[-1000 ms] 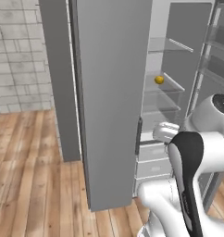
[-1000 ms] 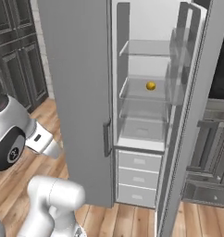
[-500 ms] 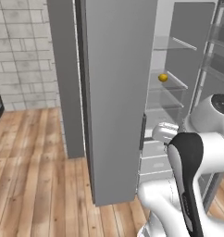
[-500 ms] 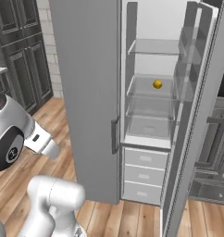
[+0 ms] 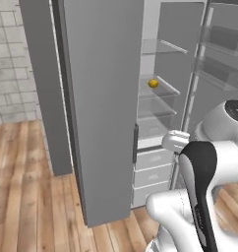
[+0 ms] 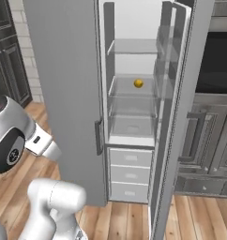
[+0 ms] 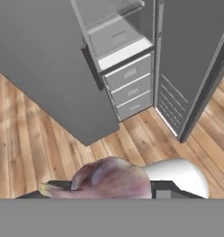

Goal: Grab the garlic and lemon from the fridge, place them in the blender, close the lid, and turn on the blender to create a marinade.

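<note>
- I am in a home kitchen: a tall grey fridge point(image 6: 68, 93) stands open, showing glass shelves point(image 6: 132, 86) and pale drawers point(image 6: 129, 173).
- Dark panelled cabinets point(image 6: 204, 140) stand right of it, on a wooden plank floor point(image 5: 27, 197).

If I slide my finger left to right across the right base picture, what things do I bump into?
Robot arm → grey fridge door → lemon on a glass shelf → the other open door → dark cabinets.

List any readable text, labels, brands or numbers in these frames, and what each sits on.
None readable: the tall plain grey fridge, its pale drawers, the small yellow lemon and the purplish garlic bulb in the gripper bear no text.
</note>
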Motion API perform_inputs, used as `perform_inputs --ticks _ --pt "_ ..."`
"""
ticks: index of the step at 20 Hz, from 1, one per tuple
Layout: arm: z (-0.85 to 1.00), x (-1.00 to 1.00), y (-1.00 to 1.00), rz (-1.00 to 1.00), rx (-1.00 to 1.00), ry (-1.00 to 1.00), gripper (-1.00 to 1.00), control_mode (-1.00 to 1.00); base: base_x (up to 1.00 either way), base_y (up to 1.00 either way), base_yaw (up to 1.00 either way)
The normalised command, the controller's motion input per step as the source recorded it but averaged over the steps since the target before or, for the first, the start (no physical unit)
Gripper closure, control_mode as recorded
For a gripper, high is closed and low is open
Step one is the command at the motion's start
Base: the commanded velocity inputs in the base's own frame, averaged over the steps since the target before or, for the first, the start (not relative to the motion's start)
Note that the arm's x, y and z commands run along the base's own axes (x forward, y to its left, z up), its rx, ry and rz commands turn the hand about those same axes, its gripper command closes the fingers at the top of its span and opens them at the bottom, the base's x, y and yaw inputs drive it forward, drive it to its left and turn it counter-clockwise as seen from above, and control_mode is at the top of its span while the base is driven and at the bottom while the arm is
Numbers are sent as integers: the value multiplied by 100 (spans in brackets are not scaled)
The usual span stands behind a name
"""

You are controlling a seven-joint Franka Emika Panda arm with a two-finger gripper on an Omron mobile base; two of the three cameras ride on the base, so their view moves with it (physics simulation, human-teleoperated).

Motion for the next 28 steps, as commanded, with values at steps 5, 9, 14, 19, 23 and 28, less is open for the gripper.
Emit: perform_inputs --ticks 5,9,14,19,23,28 --pt "0 -20 0 -6 1 -2 100 -100 -79 7 -38" --pt "7 -100 -2 -25 6 -15 100 -100 0 0 0" --pt "57 -100 -2 -13 5 -7 100 -100 0 0 0" --pt "-2 -20 1 -1 0 0 100 100 -14 16 -9" --pt "0 0 0 0 0 0 100 100 0 82 -58" --pt "0 0 0 0 0 0 100 100 0 85 -66"
